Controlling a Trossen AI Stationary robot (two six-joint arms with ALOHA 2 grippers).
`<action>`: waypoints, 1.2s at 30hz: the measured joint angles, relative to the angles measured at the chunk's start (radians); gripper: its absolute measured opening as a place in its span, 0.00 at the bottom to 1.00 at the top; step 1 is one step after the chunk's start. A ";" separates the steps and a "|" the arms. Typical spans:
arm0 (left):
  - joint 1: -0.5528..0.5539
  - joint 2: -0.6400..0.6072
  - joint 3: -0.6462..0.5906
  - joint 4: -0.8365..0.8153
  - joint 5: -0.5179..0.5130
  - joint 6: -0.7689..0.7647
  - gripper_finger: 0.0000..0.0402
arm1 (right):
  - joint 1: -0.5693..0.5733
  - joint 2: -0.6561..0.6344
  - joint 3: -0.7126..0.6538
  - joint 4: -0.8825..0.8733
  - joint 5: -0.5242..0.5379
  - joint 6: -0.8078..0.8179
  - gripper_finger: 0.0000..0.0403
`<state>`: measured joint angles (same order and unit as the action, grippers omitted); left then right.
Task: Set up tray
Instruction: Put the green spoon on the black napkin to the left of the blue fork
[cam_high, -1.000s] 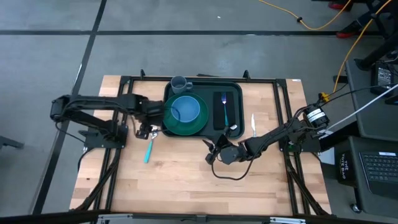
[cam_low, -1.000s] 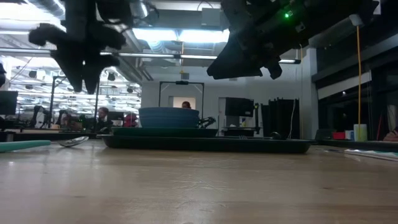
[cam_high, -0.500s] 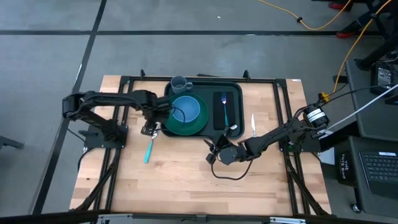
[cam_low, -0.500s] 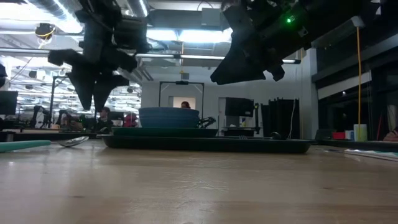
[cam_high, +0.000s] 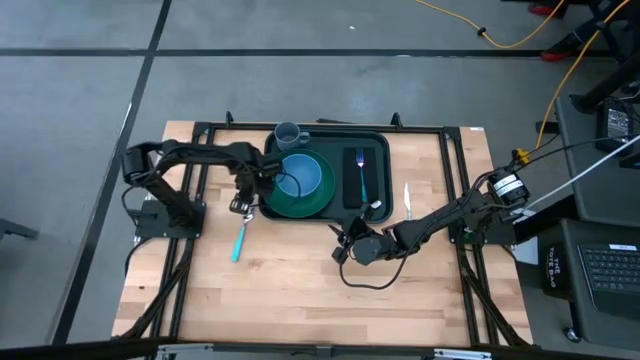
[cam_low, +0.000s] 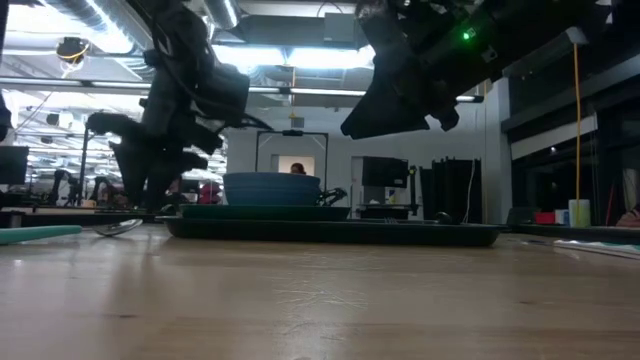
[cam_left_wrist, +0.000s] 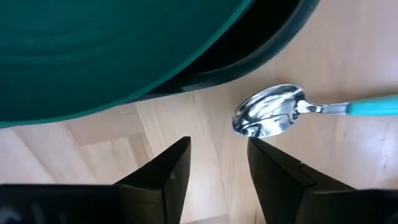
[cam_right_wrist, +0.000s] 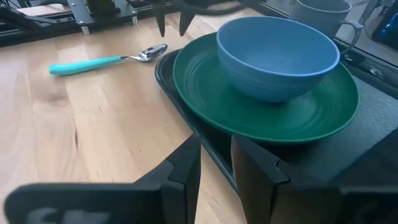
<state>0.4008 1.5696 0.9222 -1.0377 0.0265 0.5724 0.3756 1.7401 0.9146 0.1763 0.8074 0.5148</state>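
Spoon (cam_high: 239, 232) w/ teal handle lies left of centre in the high view, bowl end just off the tray's corner. Left gripper (cam_high: 242, 203) hangs right over it, jaws narrowly apart & empty, prob lined up to grab. Tray (cam_high: 335, 213) sits upper centre holding plate (cam_high: 272, 205), blue bowl (cam_high: 300, 177), fork (cam_high: 360, 168). Right gripper (cam_high: 345, 245) waits below tray, lower centre, jaws narrowly apart, nothing held.

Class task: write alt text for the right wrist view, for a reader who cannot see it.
A blue bowl sits on a round green plate in the dark tray. Beside the tray, a teal-handled spoon lies on the wooden table. The right gripper is in the foreground.
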 joint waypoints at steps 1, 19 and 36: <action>0.003 0.013 0.000 0.002 0.000 0.000 0.39 | 0.000 0.000 0.000 -0.002 0.000 0.000 0.23; 0.001 0.115 -0.015 0.055 0.055 0.020 0.39 | 0.000 0.000 0.000 -0.031 0.002 0.005 0.23; 0.001 0.085 -0.066 0.082 0.055 0.042 0.37 | 0.000 0.000 0.000 -0.032 0.003 0.005 0.23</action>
<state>0.4015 1.6550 0.8566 -0.9556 0.0814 0.6139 0.3756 1.7401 0.9142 0.1445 0.8104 0.5198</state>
